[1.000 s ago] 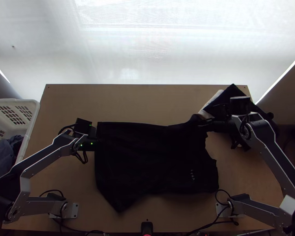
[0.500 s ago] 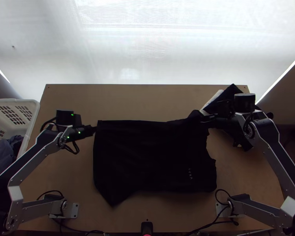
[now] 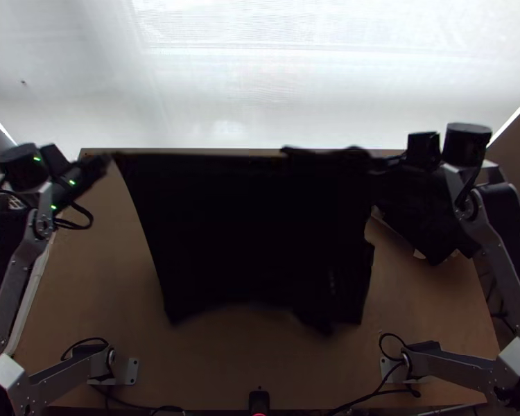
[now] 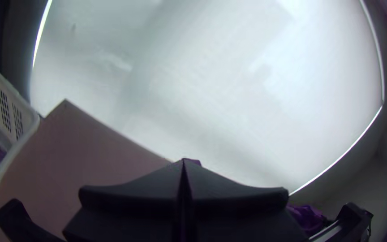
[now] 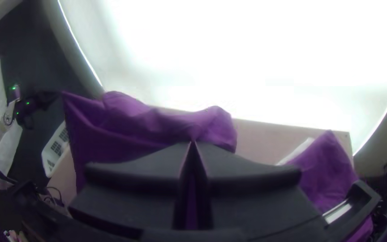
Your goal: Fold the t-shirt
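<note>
A: Record the shirt [image 3: 253,229].
B: Held up over the middle of the table [image 3: 73,291], unfolded at least across its upper edge, which runs taut from hand to hand. The rest hangs toward the table's near side. Whether the lower edge touches the table: cannot tell.
A: Left hand [image 3: 109,161]?
B: Near the table's far left corner, fingers clenched on one upper corner of the shirt.
A: Right hand [image 3: 383,163]?
B: Toward the table's far right corner. Grasping the shirt's upper edge, fingers pressed nearly together.
A: Surroundings?
B: Second cloth [image 5: 330,172] at the table's far right corner, a white item [image 5: 297,150] just beside it. Basket [image 4: 21,105] by the table's left edge, cloth inside.
</note>
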Controlling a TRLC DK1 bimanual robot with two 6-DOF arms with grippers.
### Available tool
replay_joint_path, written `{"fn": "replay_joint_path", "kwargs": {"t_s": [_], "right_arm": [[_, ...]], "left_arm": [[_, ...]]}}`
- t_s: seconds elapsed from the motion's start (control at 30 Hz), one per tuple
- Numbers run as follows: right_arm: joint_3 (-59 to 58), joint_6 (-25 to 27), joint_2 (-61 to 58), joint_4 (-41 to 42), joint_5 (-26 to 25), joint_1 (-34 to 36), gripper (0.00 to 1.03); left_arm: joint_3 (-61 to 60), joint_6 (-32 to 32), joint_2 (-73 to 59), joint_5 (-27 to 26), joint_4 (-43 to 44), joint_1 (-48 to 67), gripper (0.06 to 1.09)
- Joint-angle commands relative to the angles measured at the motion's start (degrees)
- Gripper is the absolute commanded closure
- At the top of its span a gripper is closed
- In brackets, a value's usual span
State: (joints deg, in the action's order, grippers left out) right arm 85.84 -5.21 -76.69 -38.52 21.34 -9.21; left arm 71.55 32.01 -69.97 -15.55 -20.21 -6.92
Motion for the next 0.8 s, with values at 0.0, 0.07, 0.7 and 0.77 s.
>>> {"fn": "replay_joint_path", "kwargs": {"t_s": [0.0,0.07,0.7,0.77], "right_arm": [[19.01,-0.24,-6.72,0.11,-2.8,3.24,1.0],[24.9,-0.24,-10.41,0.03,-3.59,4.03,1.0],[33.69,1.08,-15.16,2.14,-7.19,3.59,1.0],[29.82,0.91,-7.87,0.73,-6.75,3.59,1.0]], "left_arm": [[16.69,0.95,-2.36,4.65,3.68,-2.84,1.05],[20.38,0.16,-5.61,5.8,3.77,-1.43,1.05],[36.64,-1.86,-17.92,8.52,-2.29,3.49,1.05],[34.89,-1.34,-12.11,7.2,-4.84,3.4,1.05]]}}
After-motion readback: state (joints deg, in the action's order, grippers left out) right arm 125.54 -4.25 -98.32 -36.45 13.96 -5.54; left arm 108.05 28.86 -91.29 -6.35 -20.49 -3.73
